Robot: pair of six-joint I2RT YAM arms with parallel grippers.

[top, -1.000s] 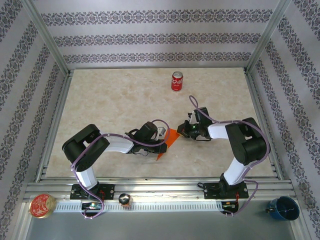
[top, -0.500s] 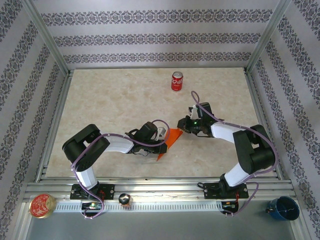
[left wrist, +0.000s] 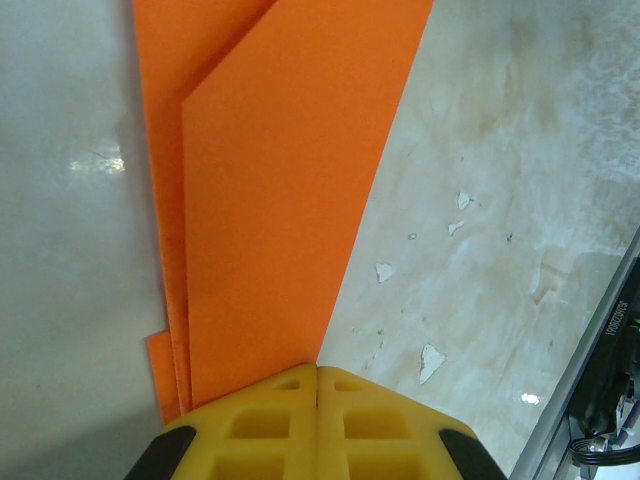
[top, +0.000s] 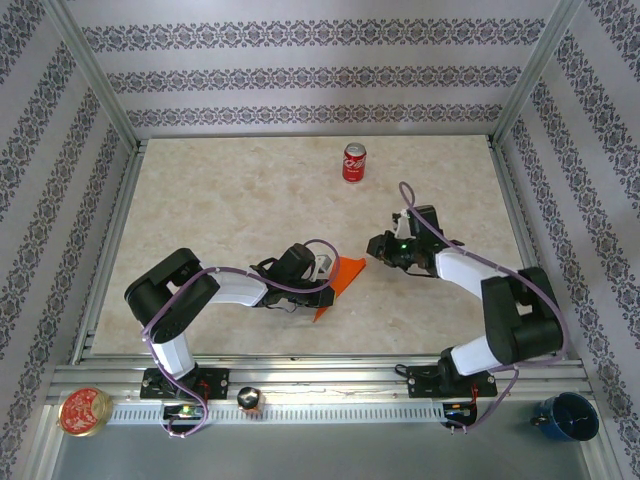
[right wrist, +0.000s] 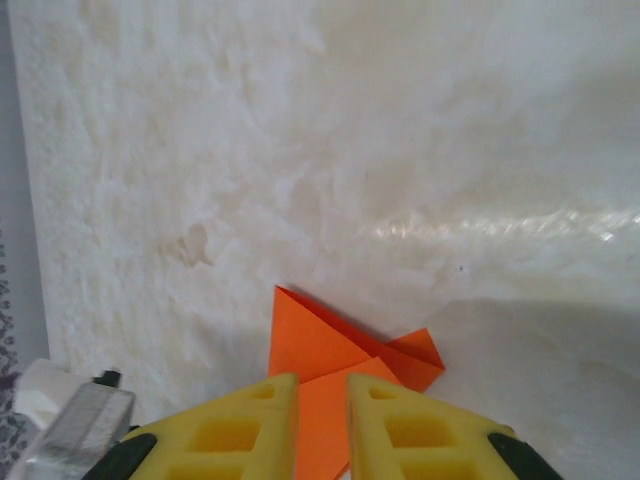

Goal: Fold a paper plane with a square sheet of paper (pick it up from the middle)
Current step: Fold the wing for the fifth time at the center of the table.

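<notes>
Between the shut fingers of the left claw (left wrist: 317, 372): the sheet of paper (left wrist: 270, 200), partly folded, pinched at one end, likely to hold its layers together. Just short of its far corner: right claw (right wrist: 322, 390), narrowly parted, empty.

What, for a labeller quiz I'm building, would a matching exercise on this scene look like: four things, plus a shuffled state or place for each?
Things:
1. soda can
2. orange paper
3. left gripper
4. right gripper

States or places:
A. jaws slightly apart, holding nothing
B. upright, alone at the back
C. shut on the orange paper
D. partly folded, layers overlapping

Pairs: 1-B, 2-D, 3-C, 4-A
</notes>
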